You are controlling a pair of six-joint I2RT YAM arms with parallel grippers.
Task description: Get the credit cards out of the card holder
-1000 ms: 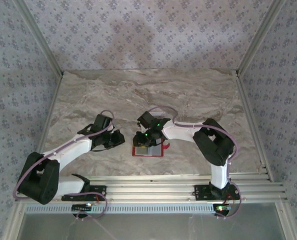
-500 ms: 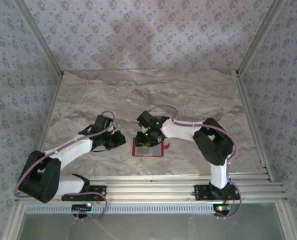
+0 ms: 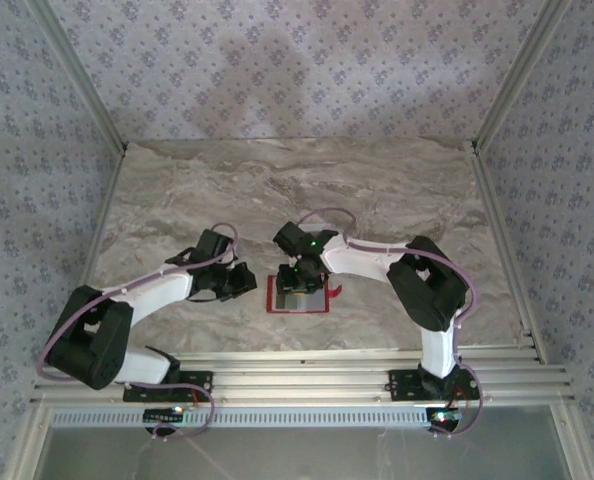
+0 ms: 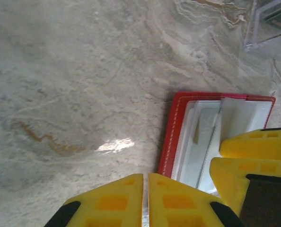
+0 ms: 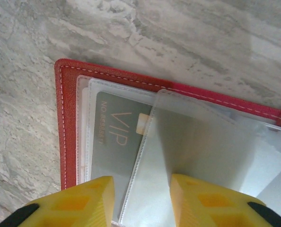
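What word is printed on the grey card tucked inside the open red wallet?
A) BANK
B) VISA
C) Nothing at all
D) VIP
D: in the right wrist view, the grey card lying in the red wallet plainly shows the letters VIP.

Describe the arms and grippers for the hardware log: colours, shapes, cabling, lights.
The left arm and right arm have white link shells with bulky black joint housings. A lilac cable loops along each. Small green lights glow on the right arm's wrist. The left gripper and right gripper have bright yellow moulded fingers with recessed square pockets, on black mounts.
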